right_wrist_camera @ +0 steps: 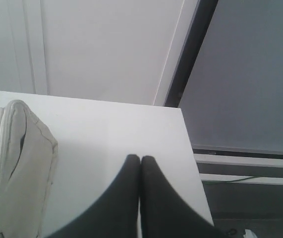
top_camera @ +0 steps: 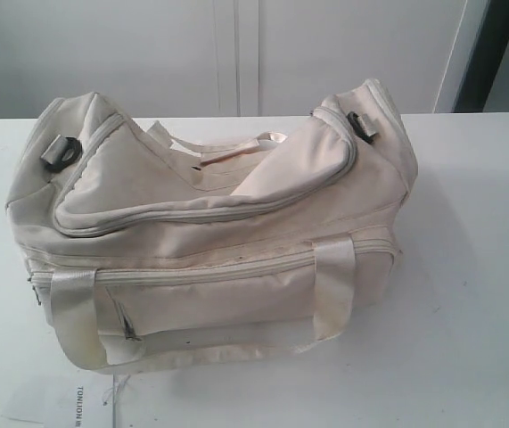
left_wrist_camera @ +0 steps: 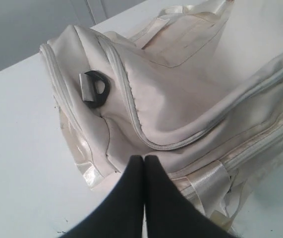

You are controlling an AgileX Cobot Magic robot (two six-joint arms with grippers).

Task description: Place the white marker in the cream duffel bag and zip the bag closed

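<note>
Slumped mid-table [top_camera: 468, 267]: bag [top_camera: 236, 223], front pocket toward 6 o'clock, black rings [top_camera: 61, 152] at its 10 and 1 o'clock corners. Pressed fully together and holding nothing: left gripper [left_wrist_camera: 144, 157], held back toward 6 o'clock, well away from the bag. Likewise closed tight and empty: right gripper [right_wrist_camera: 140, 157], over the table off the bag's 3 o'clock end.

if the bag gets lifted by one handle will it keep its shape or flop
Probably flops: the bag sags inward on top in folds, so the fabric looks soft and unsupported. The shiny handle webbing may be slippery to pinch. Pushed, it would likely crumple or drag on the table rather than slide cleanly.
</note>
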